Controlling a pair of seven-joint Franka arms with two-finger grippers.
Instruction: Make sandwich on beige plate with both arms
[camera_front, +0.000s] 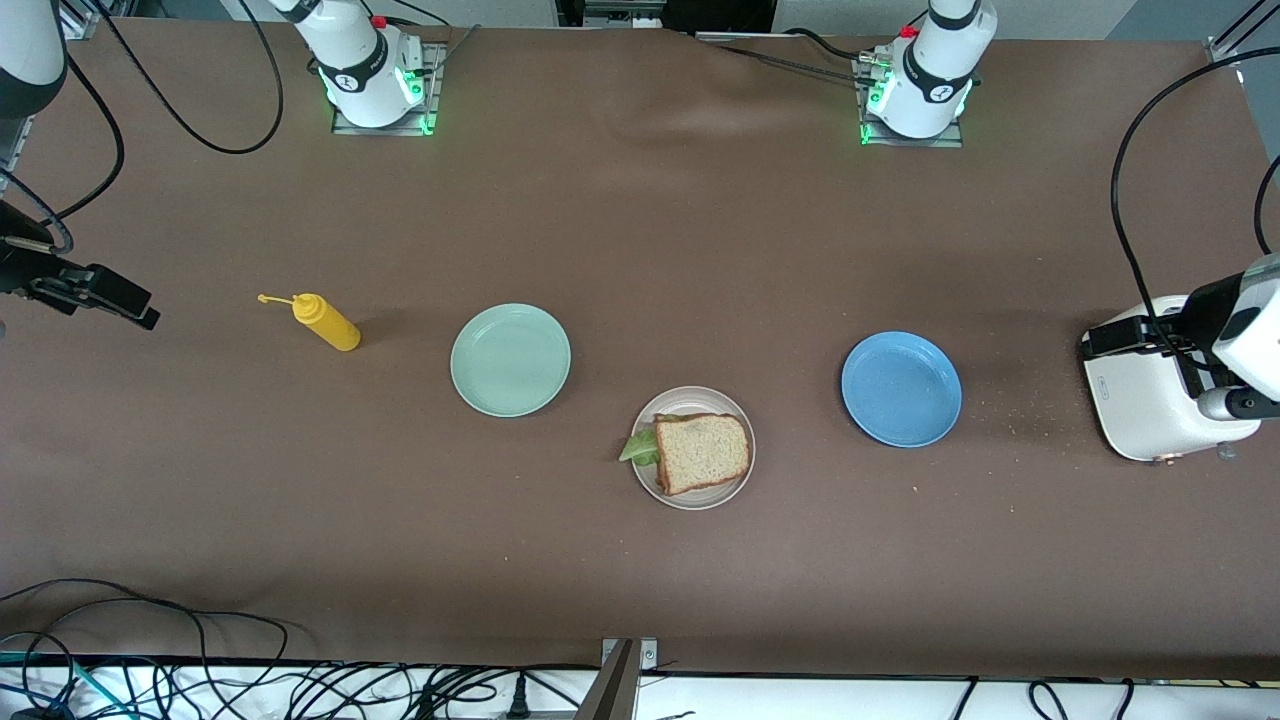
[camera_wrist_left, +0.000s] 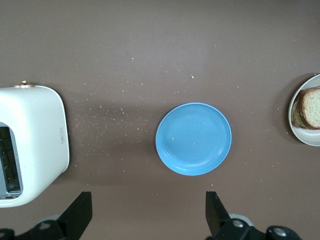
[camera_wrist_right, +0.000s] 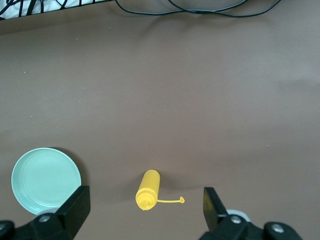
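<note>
Beige plate (camera_wrist_left: 302, 134) cut off by left wrist view edge; lower bread slice (camera_wrist_left: 298, 116) mostly hidden under top slice (camera_wrist_left: 312, 107).

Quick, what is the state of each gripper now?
Left gripper: open, holding nothing, above the toaster.
Right gripper: open, holding nothing.

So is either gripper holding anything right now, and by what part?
Nothing is held. The left gripper hangs open over the table by the blue plate, the right gripper open over the yellow bottle.

Sandwich (camera_front: 702, 452) (lettuce protruding) on beige plate (camera_front: 692, 401)
</note>
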